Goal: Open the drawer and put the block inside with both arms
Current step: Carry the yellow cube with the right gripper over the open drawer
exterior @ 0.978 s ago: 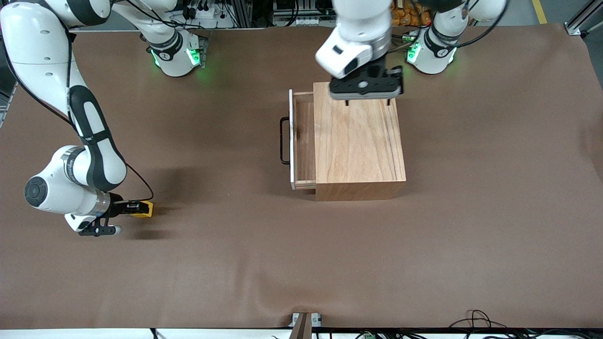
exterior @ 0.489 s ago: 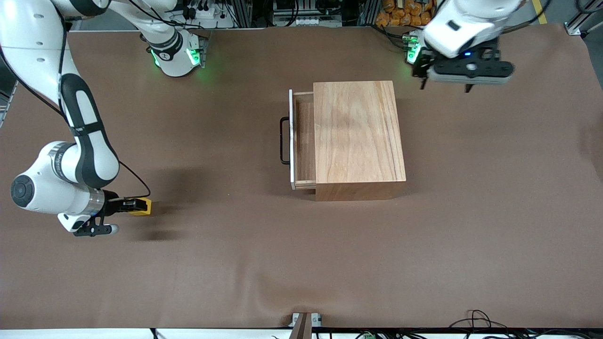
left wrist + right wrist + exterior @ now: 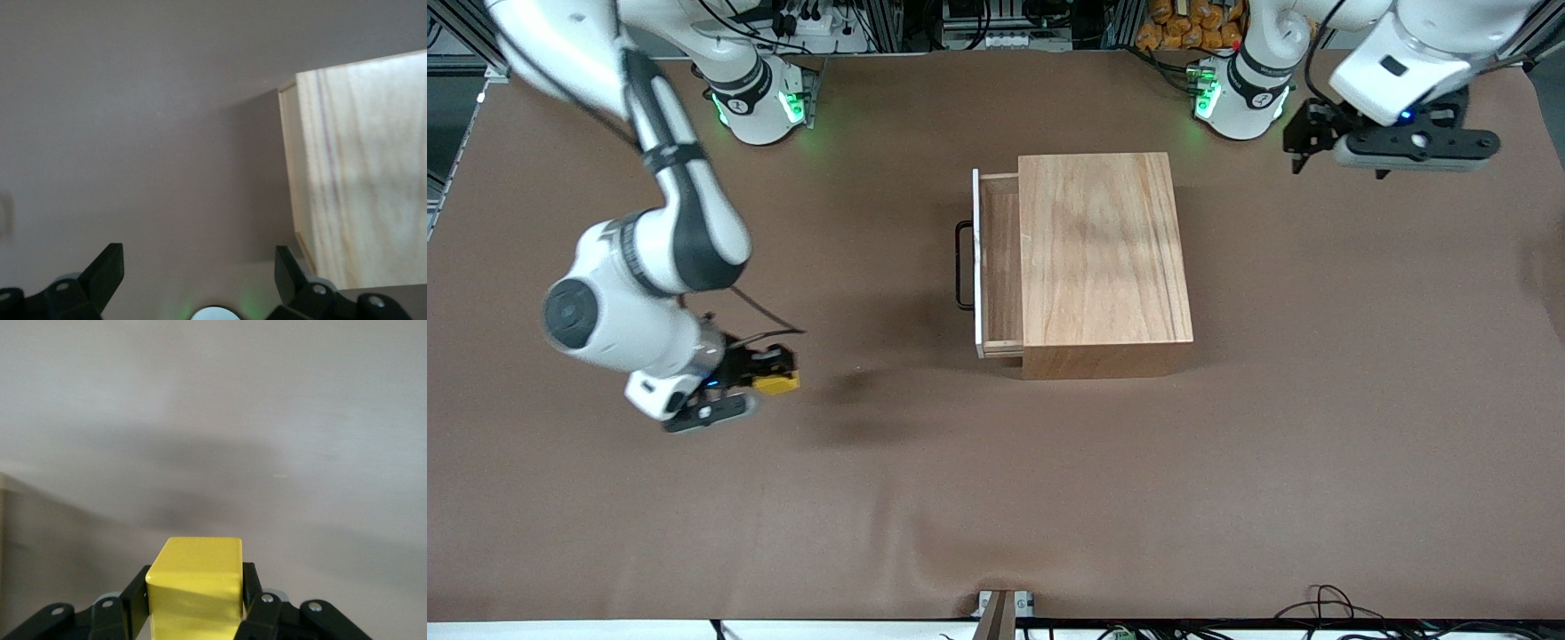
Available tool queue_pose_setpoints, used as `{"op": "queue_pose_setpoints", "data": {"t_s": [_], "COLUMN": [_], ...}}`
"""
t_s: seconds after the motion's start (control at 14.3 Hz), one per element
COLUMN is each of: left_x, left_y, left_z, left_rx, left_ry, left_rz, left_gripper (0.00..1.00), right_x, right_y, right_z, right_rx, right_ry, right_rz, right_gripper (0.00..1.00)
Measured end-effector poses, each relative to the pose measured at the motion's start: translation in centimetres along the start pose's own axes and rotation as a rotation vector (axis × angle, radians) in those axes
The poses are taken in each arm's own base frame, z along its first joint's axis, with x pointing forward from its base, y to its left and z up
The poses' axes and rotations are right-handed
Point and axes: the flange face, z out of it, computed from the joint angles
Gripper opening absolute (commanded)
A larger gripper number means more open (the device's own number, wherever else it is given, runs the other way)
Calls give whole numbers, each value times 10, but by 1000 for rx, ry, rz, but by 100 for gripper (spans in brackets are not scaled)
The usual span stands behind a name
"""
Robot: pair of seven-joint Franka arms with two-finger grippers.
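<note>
A small yellow block (image 3: 777, 383) (image 3: 195, 583) is pinched between the black fingers of my right gripper (image 3: 769, 375) (image 3: 195, 577), which is shut on it. Gripper and block hang over bare table toward the right arm's end, off the drawer's front. The drawer (image 3: 1000, 267) of the light-wood box (image 3: 1103, 258) is slid partly out, its black bar handle (image 3: 962, 265) facing the right arm's end. Nothing lies in the part of the tray that shows. My left gripper (image 3: 1409, 160) (image 3: 200, 257) hangs open with nothing in it beside its own base, clear of the box (image 3: 360, 173).
A brown mat (image 3: 996, 498) covers the whole table. The arms' bases (image 3: 760, 102) (image 3: 1240, 98) glow green along the edge farthest from the front camera. Cables (image 3: 1325, 604) lie at the nearest edge toward the left arm's end.
My right arm has carried the yellow block toward the drawer. My left arm has swung from over the box's top out toward its own end of the table.
</note>
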Motion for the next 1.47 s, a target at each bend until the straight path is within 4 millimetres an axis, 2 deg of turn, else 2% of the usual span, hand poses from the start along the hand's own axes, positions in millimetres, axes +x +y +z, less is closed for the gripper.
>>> {"op": "queue_pose_setpoints", "data": {"t_s": [0.07,0.28,0.49,0.7,0.91,1.12,1.4,1.47], "left_x": [3,7,19,37,52,63,69,69], "left_y": [-20,-70,-79,-75,-73,-71,-67,-67], "left_z": [2,6,5,3,-2,0,8,8], "left_rx": [-22,-77,-69,-54,-42,-34,-36,-36], "left_ry": [2,14,24,31,44,45,30,29], "left_rz": [3,-6,13,32,32,31,34,35], "left_gripper": [100,100,100,100,100,100,100,100], "right_x": [-2,-10,-27,-44,-57,-64,-67,-66], "right_y": [-32,-108,-186,-240,-275,-298,-307,-306], "right_z": [-4,-5,-7,5,27,35,37,37], "right_rx": [2,8,21,25,15,16,16,15], "right_ry": [1,9,21,9,-17,-20,-20,-20], "right_rz": [14,6,23,78,101,130,133,134], "right_gripper": [30,31,31,33,33,33,34,39]}}
